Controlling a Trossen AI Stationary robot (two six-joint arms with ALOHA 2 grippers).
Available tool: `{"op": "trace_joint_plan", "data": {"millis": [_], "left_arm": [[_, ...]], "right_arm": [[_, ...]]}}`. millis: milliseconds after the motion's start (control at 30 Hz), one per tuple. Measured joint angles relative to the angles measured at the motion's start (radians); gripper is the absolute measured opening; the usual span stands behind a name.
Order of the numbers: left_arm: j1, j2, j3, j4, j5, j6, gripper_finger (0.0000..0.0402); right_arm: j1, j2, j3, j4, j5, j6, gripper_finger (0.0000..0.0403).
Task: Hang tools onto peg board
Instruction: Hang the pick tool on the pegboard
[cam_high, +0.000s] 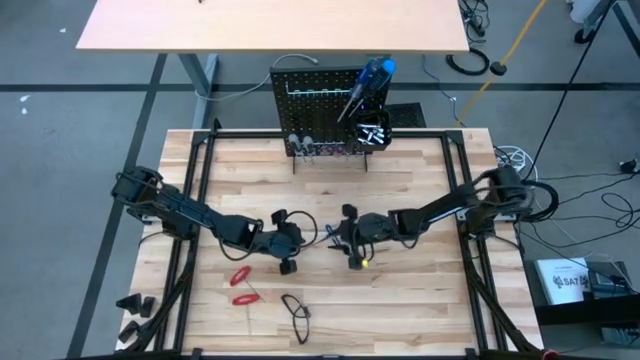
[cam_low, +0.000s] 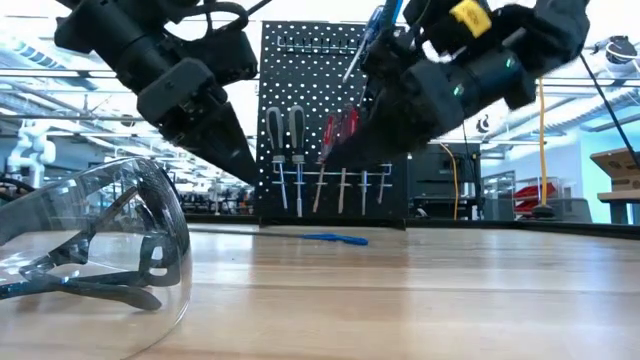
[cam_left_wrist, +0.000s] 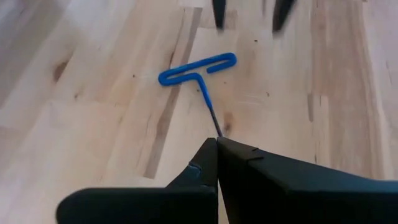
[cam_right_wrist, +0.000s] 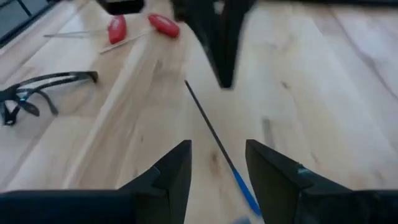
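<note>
The blue T-handle key (cam_left_wrist: 198, 70) lies flat on the wooden surface (cam_high: 400, 300), well in front of the peg board (cam_high: 320, 95) and between the two end effectors. In the low view it shows as a thin blue line on the surface just before the board's foot.

The left end effector (cam_left_wrist: 217, 144) is clenched: its two dark fingers meet with no gap, and their tips hover above the key's thin metal shaft. The shaft is neither pinched nor touched.

The right end effector (cam_right_wrist: 217, 152) hangs over the key from the other side, with its fingers apart. The shaft runs between them and touches neither finger, so it holds nothing.

On the peg board, several screwdrivers (cam_low: 285, 150) hang in a row on hooks, and blue-handled tools hang tilted by the small black bin (cam_high: 372, 132) at the board's side.

Nearer than the key, away from the board, two red-handled tools (cam_high: 242, 285) lie on the surface, and a pair of safety glasses (cam_high: 297, 310) lies beside them.
</note>
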Motion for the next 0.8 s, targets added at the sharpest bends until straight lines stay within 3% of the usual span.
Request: {"op": "trace_joint_plan", "data": {"millis": [133, 267, 533, 800], "left_arm": [[0.000, 0.008, 0.000, 0.006, 0.042, -0.048, 0.0001], [-0.002, 0.048, 0.000, 0.001, 0.083, -0.161, 0.0023], [-0.007, 0.144, 0.000, 0.009, 0.087, -0.205, 0.0084], [-0.007, 0.205, 0.005, 0.024, 0.094, -0.208, 0.0091]], "right_arm": [[0.007, 0.087, -0.001, 0.142, 0.009, -0.047, 0.0143], [-0.006, 0.092, 0.000, 0.140, 0.027, -0.030, 0.0143], [-0.009, 0.092, 0.000, 0.158, 0.022, -0.007, 0.0143], [-0.013, 0.092, 0.022, 0.120, 0.023, -0.080, 0.0143]]}}
